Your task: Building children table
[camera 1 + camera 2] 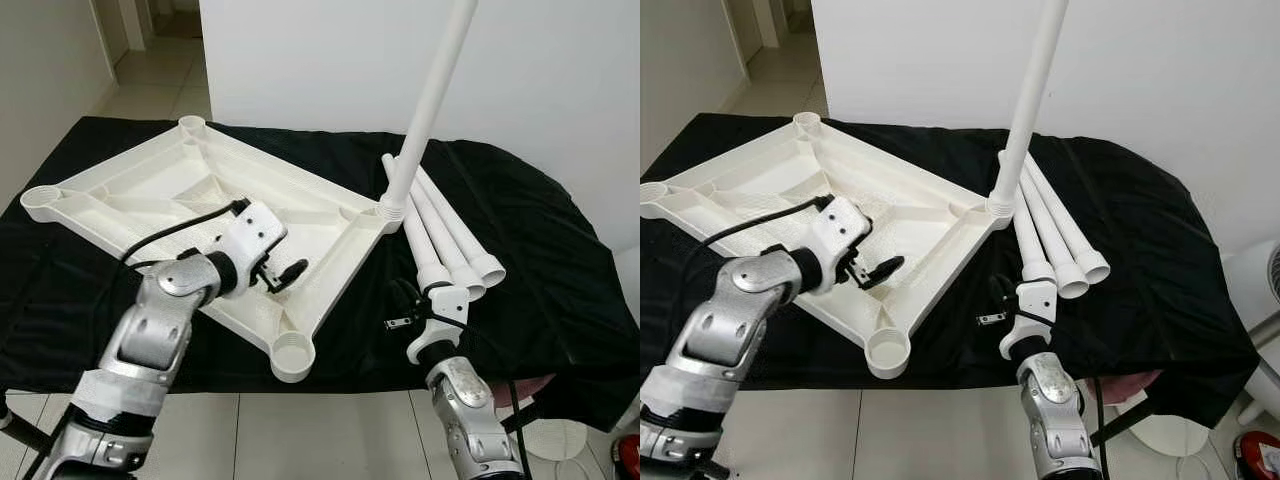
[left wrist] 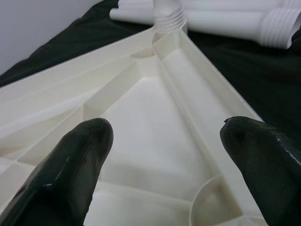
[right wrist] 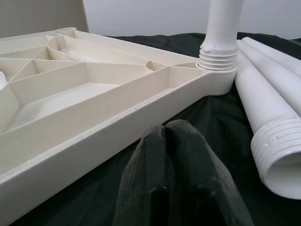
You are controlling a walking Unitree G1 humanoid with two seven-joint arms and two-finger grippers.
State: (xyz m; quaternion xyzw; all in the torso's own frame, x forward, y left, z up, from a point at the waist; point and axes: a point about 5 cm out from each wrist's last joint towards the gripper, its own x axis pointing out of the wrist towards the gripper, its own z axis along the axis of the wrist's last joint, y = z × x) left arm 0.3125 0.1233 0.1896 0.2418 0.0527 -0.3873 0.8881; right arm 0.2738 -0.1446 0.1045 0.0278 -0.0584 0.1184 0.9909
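The white children's tabletop (image 1: 150, 190) lies upside down on a black cloth, ribs facing up. One white leg (image 1: 430, 100) stands upright, screwed into the tabletop's right corner socket (image 3: 217, 70). Three loose legs (image 1: 450, 240) lie side by side just right of that corner, threaded ends toward me. My left gripper (image 1: 285, 275) hovers open over the tabletop's near ribbed panel, its fingers (image 2: 70, 174) spread with nothing between them. My right gripper (image 1: 403, 292) is shut and empty above the cloth, between the tabletop's near edge and the loose legs; its joined fingertips (image 3: 164, 136) point toward the mounted leg.
An empty corner socket (image 1: 293, 355) sits at the table's front edge, with others at the far left (image 1: 40, 197) and back (image 1: 192, 124). The black cloth (image 1: 540, 260) drapes over the edges. A white wall stands behind. A white object (image 1: 555, 440) rests on the floor at right.
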